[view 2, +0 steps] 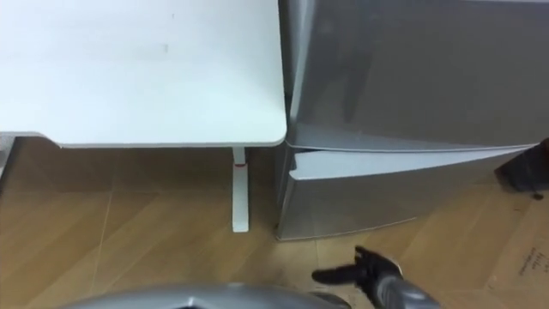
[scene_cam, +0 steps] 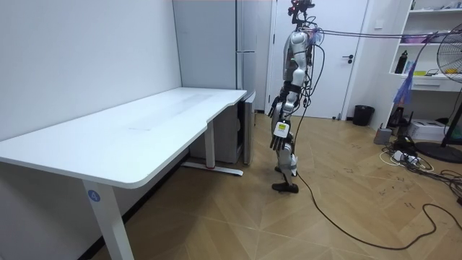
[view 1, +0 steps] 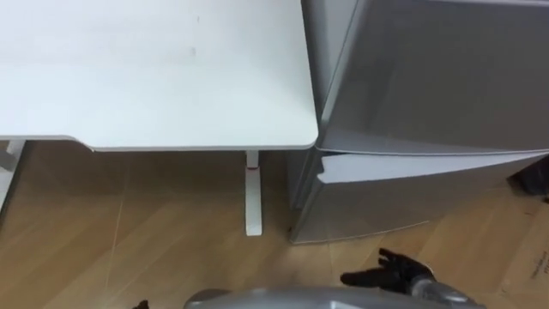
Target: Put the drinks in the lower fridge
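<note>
The grey fridge [view 1: 429, 77] stands right of the white table [view 1: 154, 69], and I stand on the wood floor facing both. Its upper door [view 2: 412, 69] is closed. The lower door [view 1: 386, 202] sits a little forward of it, its top edge showing as a pale band; I cannot tell whether it is ajar. My right hand [view 1: 386, 273] hangs low in front of the lower door, fingers spread and holding nothing. In the room view my left hand [scene_cam: 279, 137] hangs at my side near the table's end.
The table's white leg [view 1: 252, 193] stands just left of the fridge's corner. Some writing is on the floor at the right, with a dark object [view 2: 525, 172] beside the fridge. A fan [scene_cam: 451, 79], a bin [scene_cam: 363, 115] and cables are behind me.
</note>
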{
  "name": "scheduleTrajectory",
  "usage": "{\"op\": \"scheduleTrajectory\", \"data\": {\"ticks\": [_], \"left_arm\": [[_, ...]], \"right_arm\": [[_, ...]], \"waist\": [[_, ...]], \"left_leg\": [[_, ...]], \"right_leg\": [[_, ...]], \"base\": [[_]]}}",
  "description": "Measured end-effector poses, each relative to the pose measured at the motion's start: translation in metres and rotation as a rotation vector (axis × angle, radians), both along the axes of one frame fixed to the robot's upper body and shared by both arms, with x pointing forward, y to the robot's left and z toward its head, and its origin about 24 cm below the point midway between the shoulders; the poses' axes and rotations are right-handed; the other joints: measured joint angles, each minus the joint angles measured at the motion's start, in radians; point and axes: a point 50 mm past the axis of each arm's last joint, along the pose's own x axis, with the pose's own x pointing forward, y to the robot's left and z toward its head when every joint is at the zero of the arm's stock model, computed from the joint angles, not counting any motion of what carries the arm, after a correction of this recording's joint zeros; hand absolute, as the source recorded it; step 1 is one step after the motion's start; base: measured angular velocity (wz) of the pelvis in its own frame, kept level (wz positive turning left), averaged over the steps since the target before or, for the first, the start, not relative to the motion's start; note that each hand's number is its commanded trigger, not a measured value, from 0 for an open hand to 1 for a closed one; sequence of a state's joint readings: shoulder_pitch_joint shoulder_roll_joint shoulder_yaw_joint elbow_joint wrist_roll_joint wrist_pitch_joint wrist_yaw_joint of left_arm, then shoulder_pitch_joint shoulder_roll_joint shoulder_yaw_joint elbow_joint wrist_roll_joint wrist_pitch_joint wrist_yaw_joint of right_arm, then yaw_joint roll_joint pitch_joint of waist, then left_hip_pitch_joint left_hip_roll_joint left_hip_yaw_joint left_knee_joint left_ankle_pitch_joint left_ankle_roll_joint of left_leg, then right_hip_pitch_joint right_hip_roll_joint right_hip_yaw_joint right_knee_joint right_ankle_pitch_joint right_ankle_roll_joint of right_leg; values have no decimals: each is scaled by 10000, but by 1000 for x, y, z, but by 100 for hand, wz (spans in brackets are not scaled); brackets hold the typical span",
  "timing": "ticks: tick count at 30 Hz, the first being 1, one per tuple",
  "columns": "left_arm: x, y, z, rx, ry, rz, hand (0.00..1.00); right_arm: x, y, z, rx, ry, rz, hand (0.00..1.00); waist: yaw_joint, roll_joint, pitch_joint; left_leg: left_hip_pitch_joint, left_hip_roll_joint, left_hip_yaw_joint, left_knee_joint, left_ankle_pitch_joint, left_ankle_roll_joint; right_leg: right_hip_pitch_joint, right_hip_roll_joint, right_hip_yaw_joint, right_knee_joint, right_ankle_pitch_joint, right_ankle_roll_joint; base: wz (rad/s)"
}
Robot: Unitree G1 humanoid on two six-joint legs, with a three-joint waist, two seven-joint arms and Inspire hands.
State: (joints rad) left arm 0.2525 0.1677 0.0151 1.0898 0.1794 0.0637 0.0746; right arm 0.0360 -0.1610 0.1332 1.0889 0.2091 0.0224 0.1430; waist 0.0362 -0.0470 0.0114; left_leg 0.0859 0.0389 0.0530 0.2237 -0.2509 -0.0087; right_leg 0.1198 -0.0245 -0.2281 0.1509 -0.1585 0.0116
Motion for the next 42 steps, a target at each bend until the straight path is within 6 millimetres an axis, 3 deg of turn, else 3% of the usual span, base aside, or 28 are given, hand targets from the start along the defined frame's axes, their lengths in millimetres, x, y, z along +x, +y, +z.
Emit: {"op": "scheduleTrajectory", "data": {"ticks": [4,9,12,13,29,42], "left_arm": [[6,0,0,-61,-107,-143,0],[9,2,1,-82,-160,-107,0],[12,2,1,-145,-215,-272,0],[14,3,2,-189,-258,-319,0],[34,6,4,-199,-518,-800,0],[25,7,2,-77,222,-800,0]], "right_arm": [[45,6,19,-305,-1850,540,0],[58,5,24,-807,-2140,650,0],[72,4,30,-932,-2299,811,0],[77,2,32,-994,-2324,882,0],[110,-5,62,-2315,-2198,2780,0],[116,-7,67,-2175,-2319,2913,0]], "waist": [[36,3,19],[304,-60,38],[367,-117,1],[413,-116,46],[822,-221,122],[937,-309,127]], "left_leg": [[93,-3,-21,8,7,-2],[101,-6,-21,-23,7,-2],[-50,-17,-28,56,7,0],[-88,-17,-40,105,7,0],[-221,-19,21,149,79,30],[-377,-17,-12,90,222,-7]], "right_leg": [[117,15,74,-8,-1,-2],[101,13,109,-8,-6,1],[-1,-14,42,-3,-12,-2],[-10,-15,32,0,-12,-3],[-357,-74,77,367,-2,-18],[-487,-38,61,319,39,-87]], "base": [[3],[0],[0],[3],[-4],[1]]}}
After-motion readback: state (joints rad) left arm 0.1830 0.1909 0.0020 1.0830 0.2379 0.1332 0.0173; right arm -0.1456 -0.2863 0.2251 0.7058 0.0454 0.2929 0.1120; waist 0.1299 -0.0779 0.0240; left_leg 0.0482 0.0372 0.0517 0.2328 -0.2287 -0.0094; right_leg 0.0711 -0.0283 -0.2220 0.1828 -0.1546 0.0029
